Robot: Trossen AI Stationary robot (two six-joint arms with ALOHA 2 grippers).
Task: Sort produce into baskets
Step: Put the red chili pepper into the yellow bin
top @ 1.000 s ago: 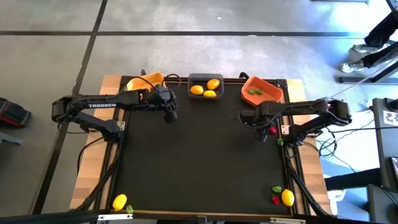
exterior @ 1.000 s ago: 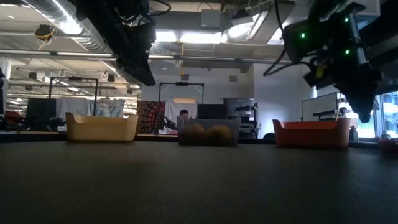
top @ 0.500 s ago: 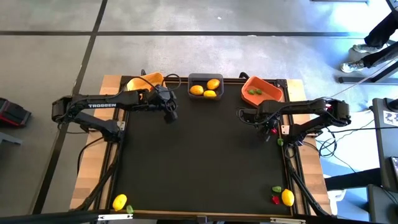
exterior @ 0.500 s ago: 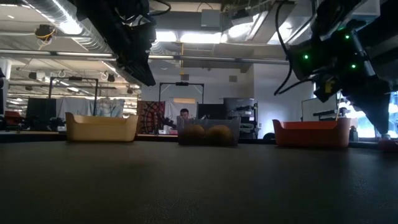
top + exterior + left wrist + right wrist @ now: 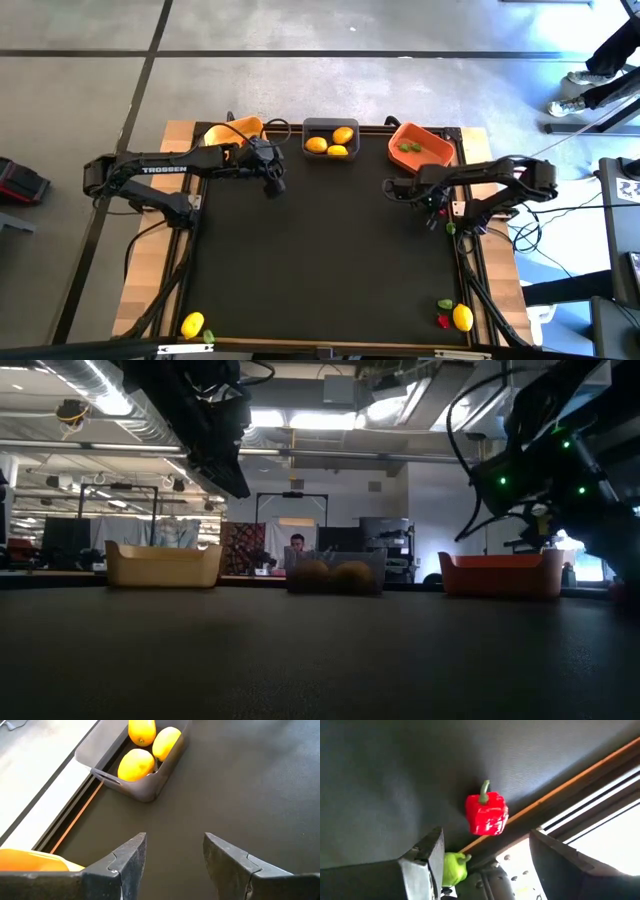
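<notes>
My right gripper [image 5: 490,865] hangs open above a red pepper piece [image 5: 487,814], which lies on the black mat by the table's right edge. A small green piece [image 5: 452,868] lies beside it [image 5: 450,228]. My left gripper [image 5: 175,855] hangs open and holds nothing, over the mat near the dark grey basket [image 5: 145,785], which holds three lemons [image 5: 136,764]. Along the far edge stand the yellow-orange basket [image 5: 232,133], the grey basket [image 5: 331,138] and the orange basket [image 5: 420,145] with green pieces in it.
At the near left corner lie a lemon [image 5: 192,324] and a green piece [image 5: 207,335]. At the near right corner lie a lemon [image 5: 462,317], a red piece [image 5: 444,321] and a green piece [image 5: 444,303]. A wooden border strip [image 5: 560,785] runs beside the red pepper.
My right gripper has sunk and shifted toward the table's right edge, closer to the red pepper, tipping further downward. Its fingers have stayed open. My left arm has kept still.
</notes>
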